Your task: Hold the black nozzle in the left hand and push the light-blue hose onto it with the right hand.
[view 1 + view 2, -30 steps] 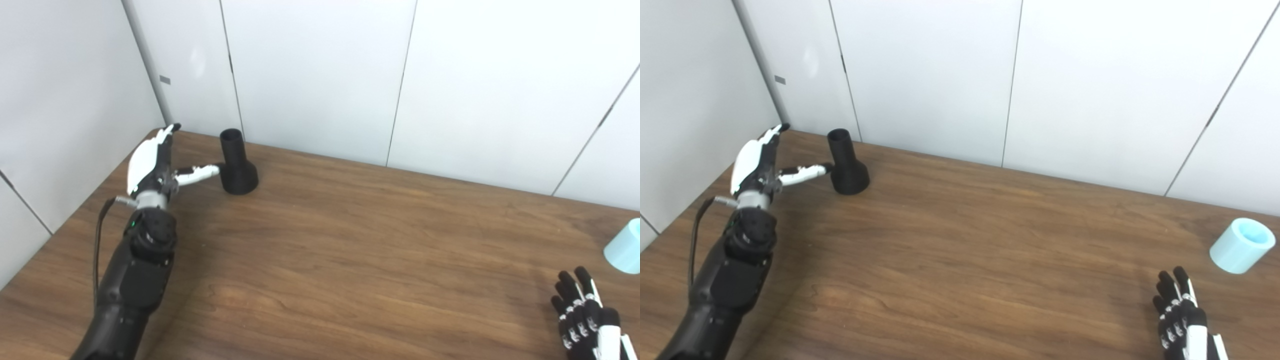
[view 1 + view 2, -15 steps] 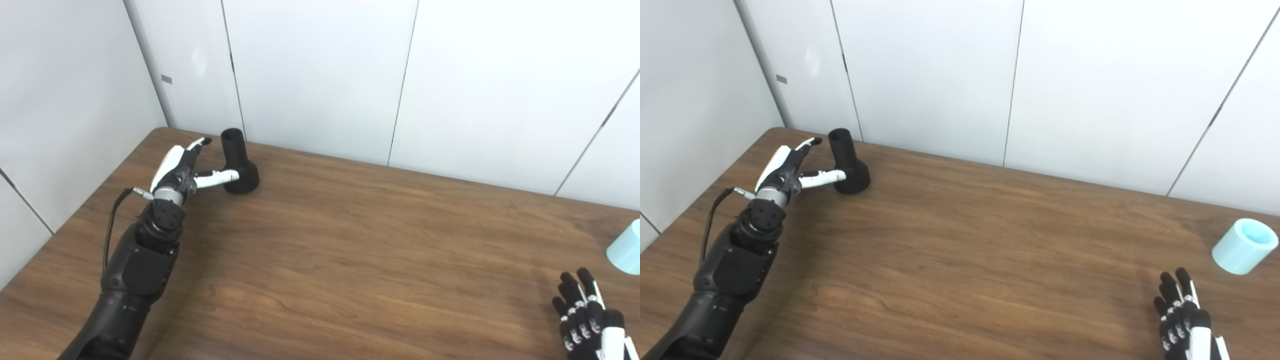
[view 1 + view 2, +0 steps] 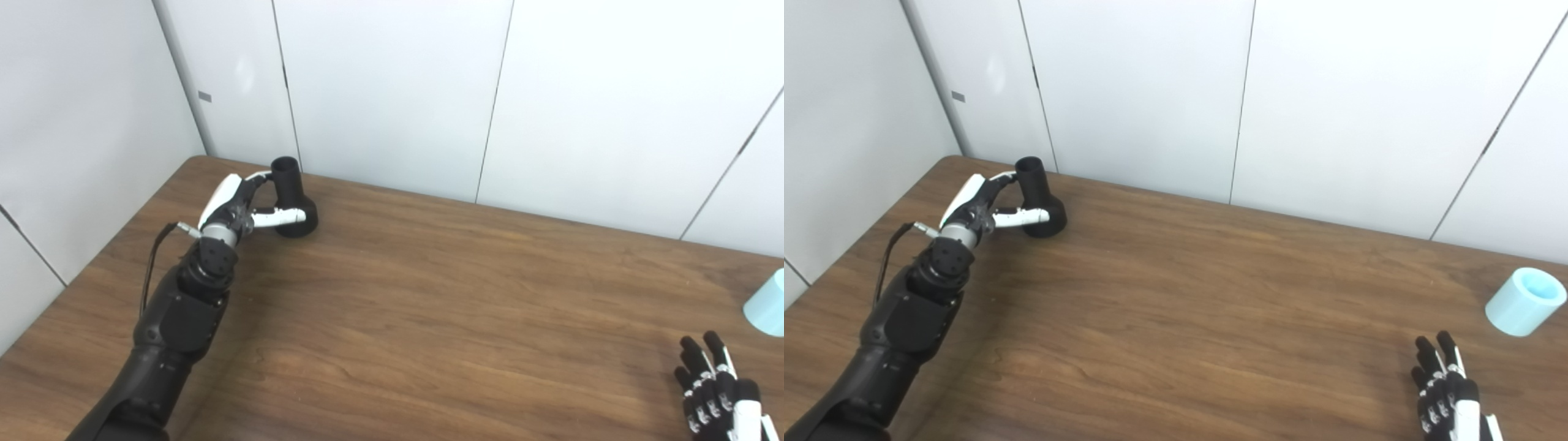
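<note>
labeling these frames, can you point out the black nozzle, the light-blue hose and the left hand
black nozzle (image 3: pixel 1033 184): right eye view, on its upright neck.
light-blue hose (image 3: pixel 1516 309): right eye view, on its outer side wall.
left hand (image 3: pixel 236 202): left eye view, on the back of the hand beside the nozzle.

The left arm (image 3: pixel 177 318) is showing a glossy black shell, with a thin black cable (image 3: pixel 149 278) looping beside its wrist. The left hand (image 3: pixel 236 205) is wearing white covers over black fingers; the right hand (image 3: pixel 1448 392) is looking mostly black with white trim.
</note>
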